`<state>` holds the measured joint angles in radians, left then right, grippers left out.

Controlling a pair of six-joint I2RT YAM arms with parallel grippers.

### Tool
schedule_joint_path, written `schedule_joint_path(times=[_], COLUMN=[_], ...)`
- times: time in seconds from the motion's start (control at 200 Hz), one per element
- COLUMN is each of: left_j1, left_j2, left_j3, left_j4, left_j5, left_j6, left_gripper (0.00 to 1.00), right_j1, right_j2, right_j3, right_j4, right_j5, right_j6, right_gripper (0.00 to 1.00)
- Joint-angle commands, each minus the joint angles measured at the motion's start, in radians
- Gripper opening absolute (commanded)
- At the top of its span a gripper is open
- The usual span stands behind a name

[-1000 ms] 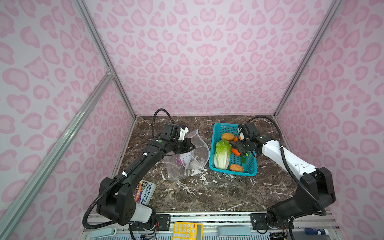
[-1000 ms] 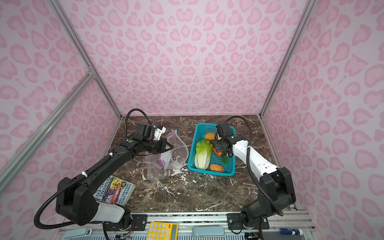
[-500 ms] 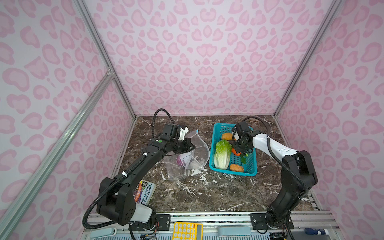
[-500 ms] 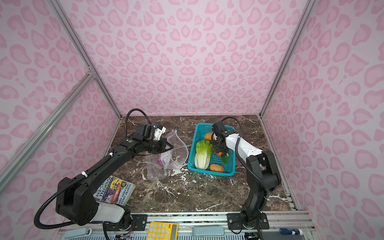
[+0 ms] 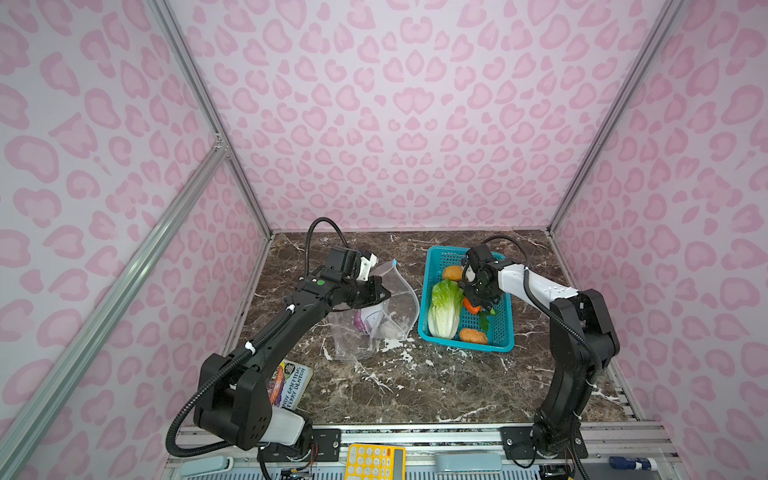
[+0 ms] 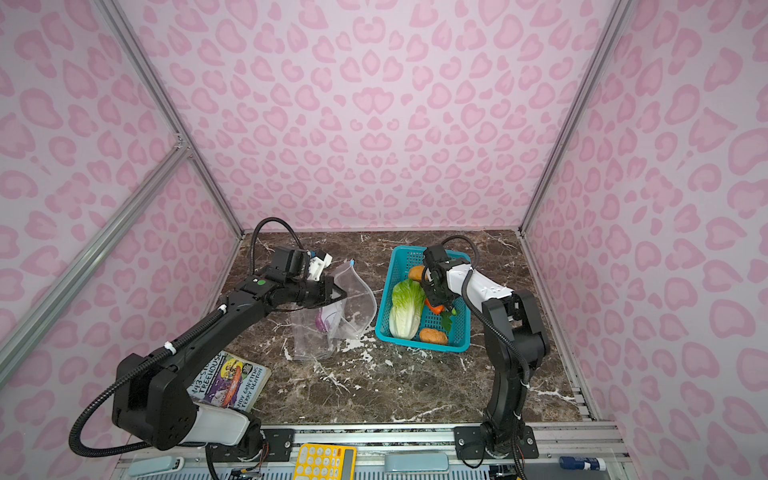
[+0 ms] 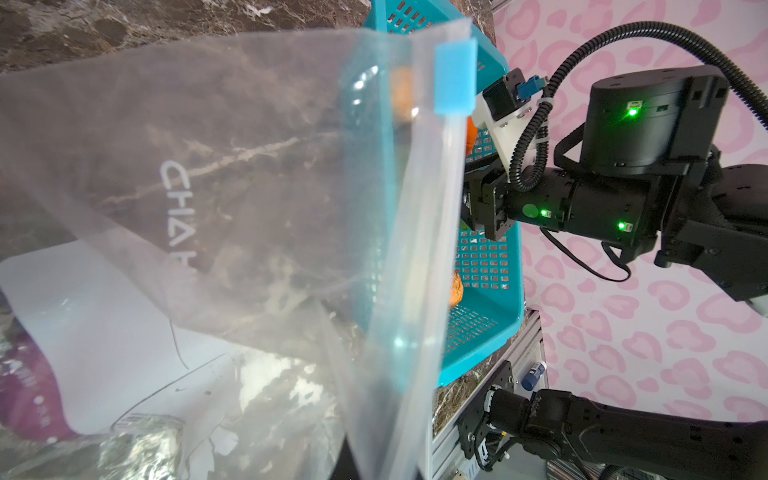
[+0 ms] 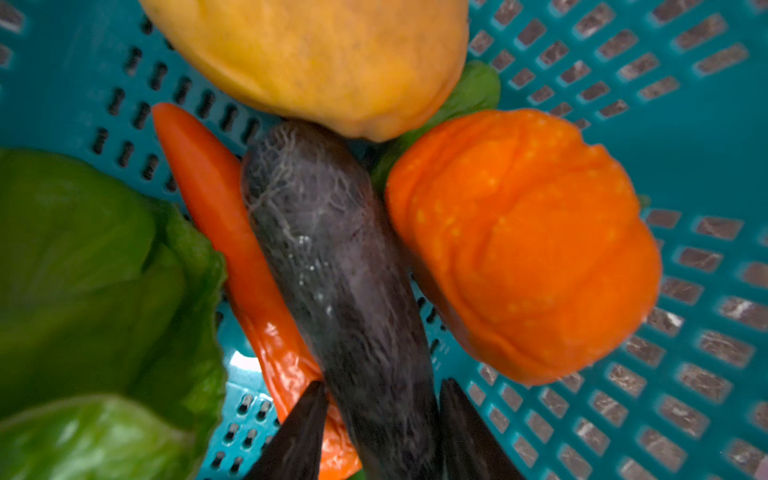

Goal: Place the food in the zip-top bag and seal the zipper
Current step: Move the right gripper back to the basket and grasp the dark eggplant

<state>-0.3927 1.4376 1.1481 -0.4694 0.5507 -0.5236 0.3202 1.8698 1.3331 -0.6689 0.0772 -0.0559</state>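
Note:
The clear zip-top bag (image 5: pixel 395 307) (image 6: pixel 357 303) (image 7: pixel 249 166) stands open left of the teal basket (image 5: pixel 505 332) (image 6: pixel 424 347). My left gripper (image 5: pixel 384 295) (image 6: pixel 343 296) (image 7: pixel 374 473) is shut on its mouth edge, below the zipper's blue tab (image 7: pixel 455 77). A purple printed patch is on the bag by the white label (image 7: pixel 104 332). My right gripper (image 5: pixel 478 301) (image 6: pixel 438 301) (image 8: pixel 380 415) is down in the basket, its jaws close on either side of a dark purple vegetable (image 8: pixel 340 270). Around it lie a carrot (image 8: pixel 220 199), the cabbage (image 5: pixel 445 307) (image 8: pixel 83 270) and orange (image 8: pixel 532 241) and yellow (image 8: pixel 324 54) pieces.
A tan piece (image 5: pixel 473 336) lies at the basket's near end. A book (image 5: pixel 291 384) (image 6: pixel 228 380) lies at the front left beside the left arm's base. A yellow calculator (image 5: pixel 374 461) sits on the front rail. Pink walls close in three sides.
The right arm has swung its elbow in and away from the front, and its gripper has sunk among the food while its jaws narrowed. The left gripper and bag have not moved.

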Motion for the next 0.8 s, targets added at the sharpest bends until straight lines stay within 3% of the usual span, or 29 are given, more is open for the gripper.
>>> schedule_joint_path(times=[0.0, 0.21, 0.385, 0.615, 0.795], left_j1=[0.000, -0.001, 0.000, 0.000, 0.000], left_j2=[0.005, 0.002, 0.000, -0.004, -0.004], left_j3=[0.009, 0.009, 0.011, 0.011, 0.011], left_j4=[0.017, 0.017, 0.016, 0.017, 0.017], left_j5=[0.005, 0.003, 0.003, 0.003, 0.003], left_j6=[0.005, 0.005, 0.005, 0.004, 0.004], left_gripper=[0.03, 0.03, 0.03, 0.03, 0.03], right_j1=[-0.001, -0.004, -0.003, -0.006, -0.016], right_j2=[0.012, 0.011, -0.020, -0.093, -0.178], right_j3=[0.000, -0.006, -0.012, -0.041, -0.089], right_j4=[0.003, 0.004, -0.002, 0.002, 0.023], right_j5=[0.001, -0.017, -0.049, -0.071, -0.119], right_j6=[-0.006, -0.003, 0.005, 0.029, 0.065], right_gripper=[0.42, 0.23, 0.17, 0.00, 0.00])
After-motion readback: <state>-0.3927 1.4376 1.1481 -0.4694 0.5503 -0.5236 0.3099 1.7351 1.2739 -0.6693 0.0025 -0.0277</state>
